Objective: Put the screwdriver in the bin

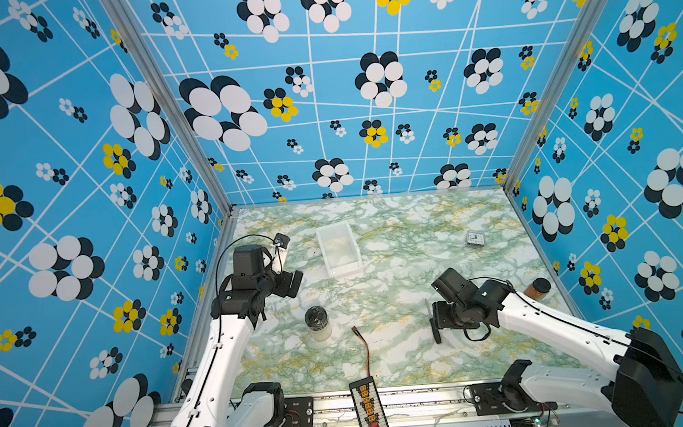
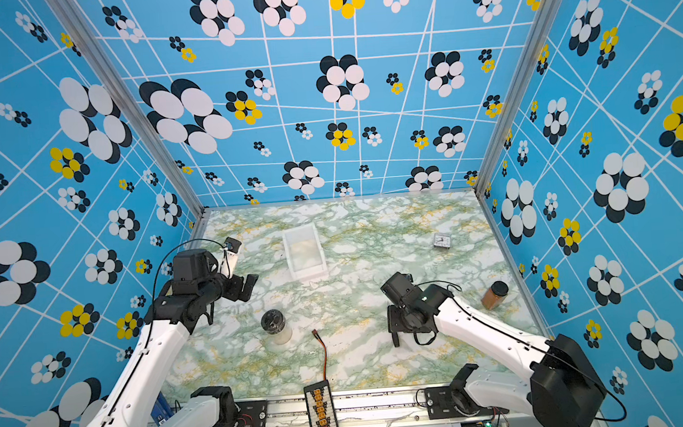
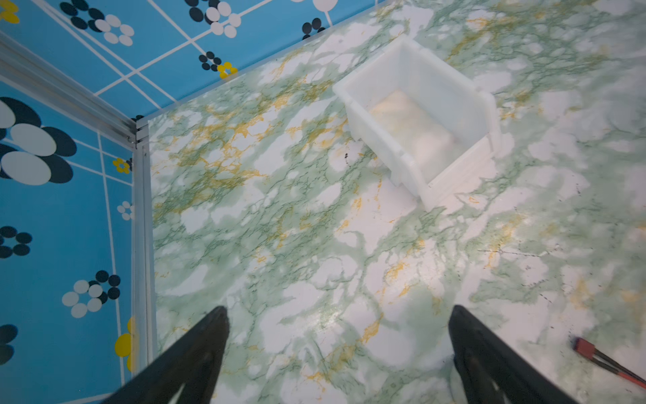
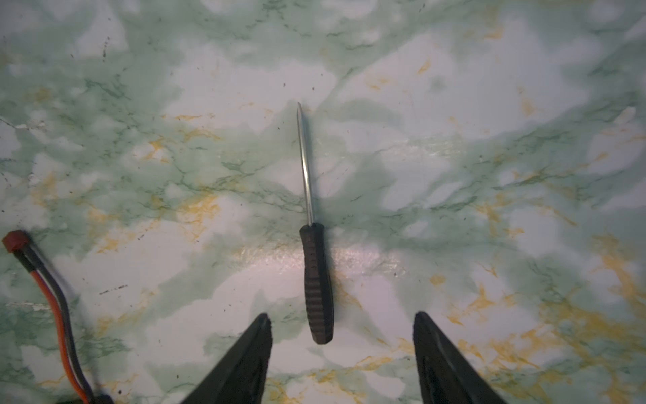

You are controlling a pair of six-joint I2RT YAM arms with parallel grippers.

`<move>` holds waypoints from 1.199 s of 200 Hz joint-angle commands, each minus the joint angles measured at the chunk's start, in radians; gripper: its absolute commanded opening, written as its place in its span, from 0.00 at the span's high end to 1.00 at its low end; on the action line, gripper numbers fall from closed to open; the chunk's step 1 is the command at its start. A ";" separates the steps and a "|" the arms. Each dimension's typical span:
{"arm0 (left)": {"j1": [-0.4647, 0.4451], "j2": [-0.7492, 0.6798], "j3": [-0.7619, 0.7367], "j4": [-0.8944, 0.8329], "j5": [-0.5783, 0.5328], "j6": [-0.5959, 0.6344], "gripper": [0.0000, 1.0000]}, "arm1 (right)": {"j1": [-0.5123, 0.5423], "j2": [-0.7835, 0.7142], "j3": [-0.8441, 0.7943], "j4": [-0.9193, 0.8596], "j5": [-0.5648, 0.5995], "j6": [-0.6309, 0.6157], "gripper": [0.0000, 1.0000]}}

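The screwdriver [image 4: 316, 280], with a black ribbed handle and a thin silver shaft, lies flat on the marble table. My right gripper [image 4: 342, 314] is open and low over it. The handle's end reaches in between the fingertips [image 4: 258, 335], with a gap on each side and nothing touching it. In both top views this gripper [image 1: 435, 324] [image 2: 395, 331] points down at the table's right middle. The white bin [image 1: 324, 251] [image 2: 289, 256] [image 3: 377, 147] stands open-topped at the back left middle. My left gripper [image 3: 339, 307] [image 1: 291, 281] hovers open and empty left of the bin.
A clear jar with a dark lid [image 1: 317, 323] stands front left of centre. A red-black wire [image 1: 362, 342] [image 4: 52, 297] runs to a connector board [image 1: 370, 412] at the front edge. A small clock [image 1: 475, 238] and a brown jar [image 1: 537, 286] sit on the right.
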 commanded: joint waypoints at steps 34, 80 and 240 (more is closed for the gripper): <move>-0.019 0.045 0.215 -0.360 0.207 0.015 0.01 | 0.047 0.087 -0.047 0.087 -0.031 0.034 0.40; -0.038 0.085 0.318 -0.411 0.207 -0.035 0.01 | 0.066 0.154 -0.054 0.109 -0.043 0.034 0.49; -0.044 0.137 0.439 -0.435 0.255 -0.098 0.01 | 0.108 0.244 -0.074 0.128 0.001 0.057 0.74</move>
